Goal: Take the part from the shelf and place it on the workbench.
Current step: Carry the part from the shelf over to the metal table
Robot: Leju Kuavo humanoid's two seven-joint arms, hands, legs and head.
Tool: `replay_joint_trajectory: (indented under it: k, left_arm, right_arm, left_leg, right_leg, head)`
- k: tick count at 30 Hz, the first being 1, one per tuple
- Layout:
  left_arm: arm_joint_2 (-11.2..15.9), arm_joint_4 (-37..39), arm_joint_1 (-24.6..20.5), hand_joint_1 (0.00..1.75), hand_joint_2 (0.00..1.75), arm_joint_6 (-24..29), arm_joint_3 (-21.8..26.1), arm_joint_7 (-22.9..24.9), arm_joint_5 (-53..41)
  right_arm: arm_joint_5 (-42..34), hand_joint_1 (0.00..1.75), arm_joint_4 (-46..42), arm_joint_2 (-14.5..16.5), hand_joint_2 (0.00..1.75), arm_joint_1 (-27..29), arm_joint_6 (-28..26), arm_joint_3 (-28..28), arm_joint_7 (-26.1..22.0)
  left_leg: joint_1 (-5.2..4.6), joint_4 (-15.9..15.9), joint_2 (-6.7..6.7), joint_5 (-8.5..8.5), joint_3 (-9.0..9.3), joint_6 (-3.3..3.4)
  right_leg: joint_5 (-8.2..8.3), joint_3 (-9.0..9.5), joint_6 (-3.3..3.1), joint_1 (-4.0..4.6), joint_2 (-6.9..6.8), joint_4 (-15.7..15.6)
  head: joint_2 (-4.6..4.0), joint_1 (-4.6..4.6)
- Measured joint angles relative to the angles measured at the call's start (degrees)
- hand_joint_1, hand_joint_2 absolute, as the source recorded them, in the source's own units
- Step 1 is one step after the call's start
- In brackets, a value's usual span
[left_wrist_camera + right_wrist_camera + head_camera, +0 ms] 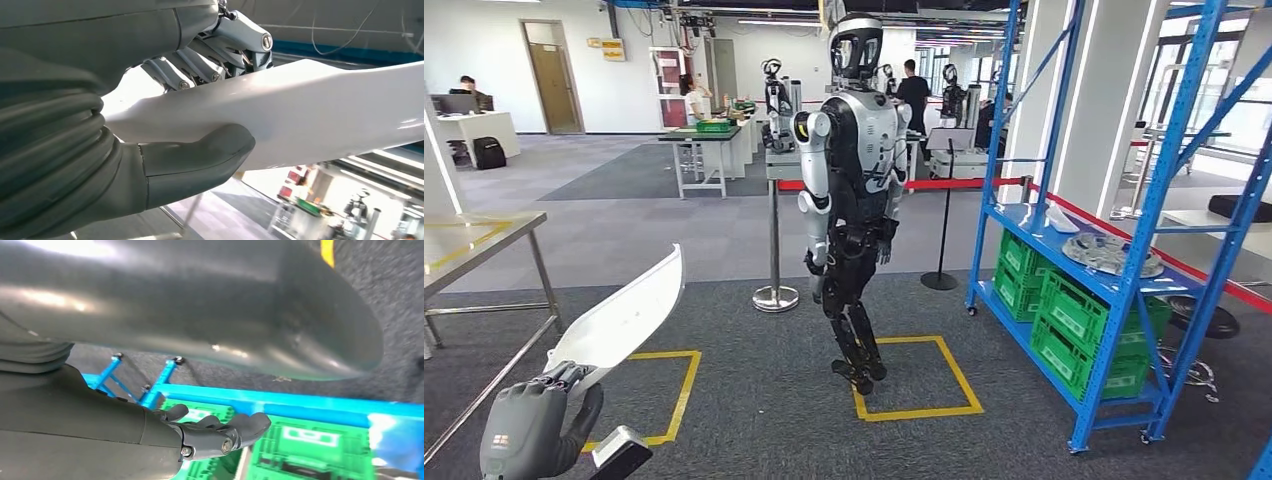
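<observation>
- Head view: the left hand (529, 425) sits low at the left, raised above the grey carpet, gripping the lower end of a long white part (624, 318). The part slants upward and to the right from the hand, clear of every surface.
- Left wrist view: the thumb (200, 157) presses against one face of the part (310, 110) and the lighter fingers (210, 60) wrap over the opposite edge, so the part is clamped between them. This contact is hidden in the head view by the back of the hand.
- Right wrist view: the right hand (210, 432) hangs with nothing in it, its fingers extended and lying close together. Beyond it appear the frame of the blue shelf (280, 402) and green crates (300, 445).
- Head view: the blue shelf (1074, 260) stands at the right, with green crates (1074, 320) on its lower level and a round grey metal piece (1109, 252) on the level above.
- Head view: a metal workbench (469, 245) stands at the left edge, well apart from the held part.
- Head view: a second humanoid robot (854, 190) stands in the centre, its feet at a yellow floor square (914, 385). People are seen in the background near desks.
</observation>
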Motion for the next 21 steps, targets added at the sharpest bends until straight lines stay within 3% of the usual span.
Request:
replay_joint_trajectory:
  k: [1, 2, 3, 5, 7, 9, 11, 13, 15, 16, 17, 18, 20, 21]
  left_arm:
    - [0.0, 0.0, 0.2, 1.75, 1.75, 0.0, 0.0, 0.0, 0.0]
    - [0.0, 0.1, 0.2, 1.75, 1.75, 0.0, 0.0, -0.1, 0.0]
    - [0.0, 0.1, 0.3, 1.75, 1.75, 0.0, 0.0, -0.2, 0.1]
    - [-0.1, 0.0, 0.2, 1.75, 1.75, 0.0, 0.0, -0.3, 0.1]
    - [-0.2, 0.0, 0.2, 1.75, 1.75, 0.1, 0.0, -0.3, 0.1]
    - [0.0, 0.0, 0.3, 1.75, 1.75, 0.1, 0.0, -0.4, 0.2]
    - [0.3, 0.0, 0.2, 1.75, 1.75, 0.1, 0.0, -0.4, 0.2]
    - [0.3, 0.1, 0.2, 1.75, 1.75, 0.1, 0.0, -0.4, 0.2]
    - [0.2, 0.2, 0.5, 1.75, 1.75, 0.1, 0.0, -0.4, 0.2]
    - [0.2, 0.2, 0.6, 1.75, 1.75, 0.1, 0.0, -0.4, 0.2]
    - [0.2, 0.3, 0.6, 1.75, 1.75, 0.1, 0.0, -0.4, 0.2]
    - [0.2, 0.3, 0.6, 1.75, 1.75, 0.2, 0.0, -0.4, 0.2]
    - [0.1, 0.3, 0.3, 1.75, 1.75, 0.2, 0.0, -0.4, 0.2]
    - [0.1, 0.3, 0.2, 1.75, 1.75, 0.2, 0.0, -0.4, 0.2]
  right_arm:
    - [0.0, 0.0, 0.0, 0.0, 0.0, 0.0, 0.0, 0.0, 0.0]
    - [0.0, 0.0, 0.0, 0.0, 0.0, 0.0, 0.0, 0.0, 0.0]
    - [0.0, 0.0, 0.0, 0.0, 0.0, 0.0, 0.0, -0.1, -0.1]
    - [-0.1, 0.0, 0.0, -0.1, 0.0, 0.0, 0.0, -0.2, -0.2]
    - [-0.2, 0.0, 0.0, -0.1, 0.0, 0.1, 0.0, -0.2, -0.2]
    - [-0.2, 0.0, 0.0, 0.0, 0.0, -0.1, 0.0, -0.3, -0.2]
    - [-0.2, 0.0, 0.0, 0.0, 0.0, -0.2, 0.0, -0.3, -0.2]
    - [-0.2, 0.0, 0.0, 0.0, 0.0, 0.0, 0.0, -0.3, -0.2]
    - [-0.2, 0.0, 0.0, 0.0, 0.0, 0.1, 0.0, -0.4, -0.2]
    - [-0.2, 0.0, 0.0, 0.0, 0.0, 0.1, 0.0, -0.4, -0.2]
    - [-0.2, 0.0, 0.0, 0.0, 0.0, 0.1, 0.0, -0.4, -0.2]
    - [-0.2, 0.0, 0.0, 0.0, 0.0, 0.1, 0.0, -0.4, -0.2]
    - [-0.2, 0.0, 0.0, 0.1, 0.0, 0.1, 0.0, -0.4, -0.1]
    - [-0.2, 0.0, 0.0, 0.1, 0.0, 0.1, 0.0, -0.4, -0.1]
  left_leg:
    - [0.01, 0.1, -0.85, 0.0, -0.01, -0.02]
    - [0.06, 0.3, -1.7, -0.02, -0.02, -0.09]
    - [0.14, 0.5, -2.53, -0.07, -0.04, -0.23]
    - [0.16, 0.9, -4.08, -0.12, -0.36, -0.84]
    - [0.24, 0.8, -5.47, 0.12, -0.82, -1.68]
    - [0.37, 0.5, -6.24, 0.47, -1.25, -2.47]
    - [0.17, 2.8, -3.43, -1.0, -2.5, -2.97]
    - [0.08, 9.6, 0.39, -4.73, -5.5, -3.25]
    - [0.23, 16.2, 1.45, -7.33, -8.48, -3.46]
    - [0.28, 17.0, 1.6, -7.17, -8.73, -3.48]
    - [0.29, 15.4, 1.82, -5.99, -7.8, -3.42]
    - [0.23, 11.8, 2.5, -4.17, -5.85, -3.23]
    - [-0.29, 4.0, 5.63, -1.42, -1.58, -2.5]
    - [-0.57, 1.7, 6.72, -0.86, -0.37, -2.09]
  right_leg:
    - [0.9, -0.31, -0.03, -0.02, 0.1, 0.0]
    - [2.8, 0.56, -0.08, -0.06, 0.32, -2.5]
    - [5.12, 2.29, -0.11, -0.18, 1.04, -6.5]
    - [7.7, 5.45, -0.16, -0.39, 3.38, -13.6]
    - [7.73, 6.28, -0.48, -0.31, 4.1, -15.6]
    - [8.09, 6.49, -1.27, -0.31, 2.64, -16.0]
    - [8.48, 6.79, -2.2, -0.37, 1.28, -16.5]
    - [8.53, 6.85, -2.76, -0.14, -0.09, -16.7]
    - [8.41, 6.85, -2.95, 0.02, -1.59, -16.6]
    - [8.34, 6.88, -2.96, 0.04, -2.33, -16.6]
    - [8.24, 6.96, -2.92, 0.06, -3.08, -16.6]
    - [8.11, 7.12, -2.83, 0.09, -3.81, -16.6]
    - [7.72, 7.49, -2.38, 0.34, -5.19, -16.5]
    - [7.54, 7.64, -2.13, 0.5, -5.85, -16.4]
  head:
    - [0.0, 0.01]
    - [0.0, 0.01]
    - [0.0, 0.01]
    - [0.0, -0.02]
    - [0.0, -0.06]
    - [0.0, -0.08]
    - [0.0, -0.31]
    - [0.0, -0.51]
    - [0.0, -0.54]
    - [0.0, -0.56]
    - [0.0, -0.59]
    - [0.0, -0.61]
    - [0.0, -0.65]
    - [0.0, -0.57]
